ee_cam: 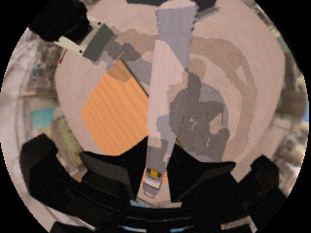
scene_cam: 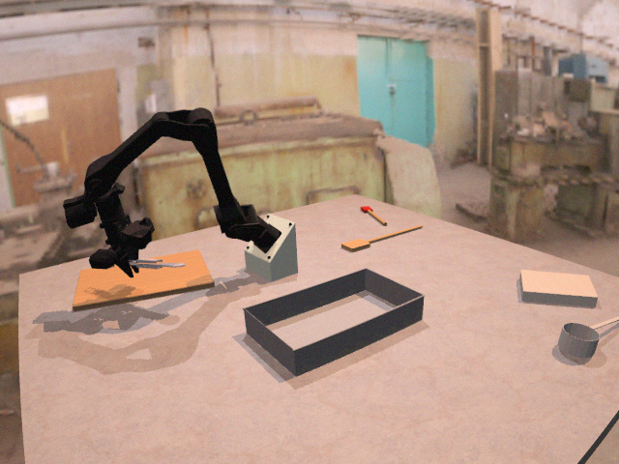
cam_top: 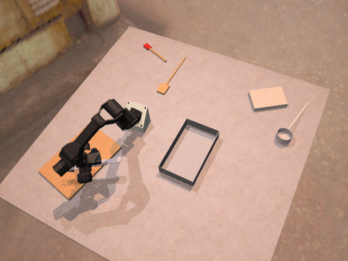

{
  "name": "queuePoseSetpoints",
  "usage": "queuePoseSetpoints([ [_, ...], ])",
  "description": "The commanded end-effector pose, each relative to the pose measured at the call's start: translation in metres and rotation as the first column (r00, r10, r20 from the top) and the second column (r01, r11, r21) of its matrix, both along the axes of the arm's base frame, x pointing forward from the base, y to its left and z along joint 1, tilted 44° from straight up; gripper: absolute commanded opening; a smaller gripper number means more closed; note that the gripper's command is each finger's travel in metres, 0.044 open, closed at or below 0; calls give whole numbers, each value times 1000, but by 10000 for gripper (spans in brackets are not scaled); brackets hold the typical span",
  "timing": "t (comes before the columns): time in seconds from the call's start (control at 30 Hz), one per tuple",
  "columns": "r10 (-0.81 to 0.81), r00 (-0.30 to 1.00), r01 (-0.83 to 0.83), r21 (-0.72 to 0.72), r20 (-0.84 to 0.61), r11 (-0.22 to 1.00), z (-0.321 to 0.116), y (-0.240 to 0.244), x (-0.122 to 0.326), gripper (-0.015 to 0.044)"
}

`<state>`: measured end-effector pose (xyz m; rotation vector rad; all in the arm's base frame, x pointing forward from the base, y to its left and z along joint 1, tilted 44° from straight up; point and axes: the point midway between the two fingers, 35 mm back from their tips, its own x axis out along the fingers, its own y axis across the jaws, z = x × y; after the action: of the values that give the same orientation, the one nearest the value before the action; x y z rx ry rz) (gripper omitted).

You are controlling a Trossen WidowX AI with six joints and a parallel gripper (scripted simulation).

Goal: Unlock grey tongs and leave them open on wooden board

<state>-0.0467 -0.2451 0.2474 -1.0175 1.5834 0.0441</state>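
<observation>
- Table [cam_top: 238, 202] [scene_cam: 450, 399] [ee_cam: 258, 73]: carries all items noted; bearings read from the top view, roasting tin as dial centre.
- Black arm [cam_top: 87, 135] [scene_cam: 215, 164] [ee_cam: 58, 19]: mounted on the pale base [cam_top: 129, 103] [scene_cam: 284, 259] [ee_cam: 97, 44] at 10 o'clock, reaching over the board.
- Wooden board [cam_top: 106, 143] [scene_cam: 174, 284] [ee_cam: 117, 112]: flat, at 9 o'clock.
- Roasting tin [cam_top: 202, 126] [scene_cam: 349, 344] [ee_cam: 209, 6]: dark walls, upright; tongs not across it.
- Grey tongs [cam_top: 113, 160] [scene_cam: 169, 264] [ee_cam: 162, 87]: raised above the board, roughly level, one end projecting towards 3 o'clock past its edge; lock condition cannot be determined.
- Gripper [cam_top: 87, 165] [scene_cam: 131, 272] [ee_cam: 157, 138]: clenched on the tongs, at 9 o'clock.
- Saucepan [cam_top: 284, 142] [scene_cam: 577, 341]: upright, at 3 o'clock, handle towards 1.
- Cream block [cam_top: 268, 98] [scene_cam: 557, 286]: flat, at 2 o'clock.
- Wooden spatula [cam_top: 163, 88] [scene_cam: 356, 245]: lying between 11 and 12 o'clock.
- Red-headed tool [cam_top: 157, 54] [scene_cam: 375, 217]: beyond the spatula, similar bearing.
</observation>
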Motion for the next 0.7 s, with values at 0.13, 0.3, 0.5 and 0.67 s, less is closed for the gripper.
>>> queuePoseSetpoints([
  [0.13,15,1000,-15,-39,-11,999,4,0,-22,-150],
  [0.3,22,999,-24,-66,-24,998,6,2,-38,-150],
  [0.5,28,999,-32,-101,-44,994,9,6,-56,-150],
  [0.67,30,997,-39,-132,-65,990,12,10,-71,-150],
])
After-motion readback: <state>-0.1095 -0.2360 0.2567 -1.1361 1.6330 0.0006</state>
